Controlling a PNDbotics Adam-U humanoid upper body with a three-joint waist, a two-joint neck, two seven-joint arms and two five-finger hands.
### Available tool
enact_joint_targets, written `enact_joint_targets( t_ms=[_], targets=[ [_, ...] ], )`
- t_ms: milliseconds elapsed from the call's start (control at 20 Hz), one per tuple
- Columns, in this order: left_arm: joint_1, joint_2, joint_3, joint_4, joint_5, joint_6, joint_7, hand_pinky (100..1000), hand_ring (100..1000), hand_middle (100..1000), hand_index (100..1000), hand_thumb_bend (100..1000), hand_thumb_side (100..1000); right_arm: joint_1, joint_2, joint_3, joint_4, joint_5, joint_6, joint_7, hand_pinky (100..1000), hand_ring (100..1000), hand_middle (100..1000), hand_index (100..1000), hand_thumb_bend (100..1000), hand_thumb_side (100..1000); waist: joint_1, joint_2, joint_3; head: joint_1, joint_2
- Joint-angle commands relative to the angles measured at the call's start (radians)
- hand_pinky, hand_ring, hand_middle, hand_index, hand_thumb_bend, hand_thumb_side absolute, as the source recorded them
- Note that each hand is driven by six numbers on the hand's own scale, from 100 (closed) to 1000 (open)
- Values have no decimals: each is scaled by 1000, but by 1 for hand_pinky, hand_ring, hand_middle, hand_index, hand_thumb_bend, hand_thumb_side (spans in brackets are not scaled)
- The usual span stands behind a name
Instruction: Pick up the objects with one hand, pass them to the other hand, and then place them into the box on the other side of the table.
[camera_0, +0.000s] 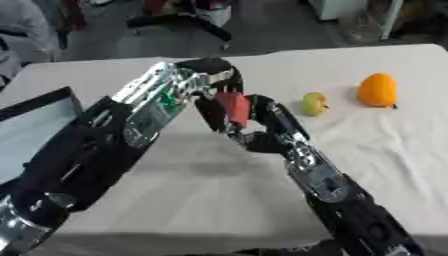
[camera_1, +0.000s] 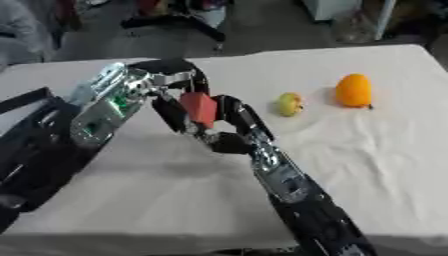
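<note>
The step in hand looks like the handover itself: a small red object (camera_1: 199, 108) sits between the two hands, just above centre of the frame, lifted off the tabletop (camera_0: 219, 200). To do it well, the receiving hand should have its fingers wrapped round the piece before the giving hand lets go, and both arms should stay quiet while the grip changes, since a drop here would land it mid-table, well short of the box.

The right hand (camera_0: 262, 127), reaching up from the lower right, has its fingers curled against the red object from below and the right. The left hand (camera_0: 213, 82), coming in from the left side, bends over it from above, fingers down onto its top and left edge. Both appear to be holding it, though which one carries the weight is hard to judge.

The box (camera_0: 39, 107) shows at the left edge. A small yellow-green fruit (camera_0: 313, 103) and an orange fruit (camera_0: 377, 90) wait in the upper right.
</note>
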Motion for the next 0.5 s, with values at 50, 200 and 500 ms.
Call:
enact_joint_targets(
  t_ms=[50, 200, 500],
  targets=[
    [-17, 24, 14, -7, -30, -10, 3, 792, 640, 472, 527, 291, 100, -18, -2, -1, -18, 16, -3, 7, 730, 651, 556, 591, 174, 100, 4, 5, 0, 4, 1],
    [-17, 29, 18, -24, -54, -20, 1, 789, 630, 458, 517, 307, 100, -18, -3, -2, -11, 59, 21, 24, 747, 684, 596, 635, 361, 100, 3, 4, 0, 7, 1],
    [-16, 34, 25, -32, -83, -33, -12, 785, 611, 429, 501, 318, 100, -19, -2, -7, -12, 149, 40, 74, 780, 754, 721, 801, 490, 100, 1, 3, -1, 15, 1]
  ],
)
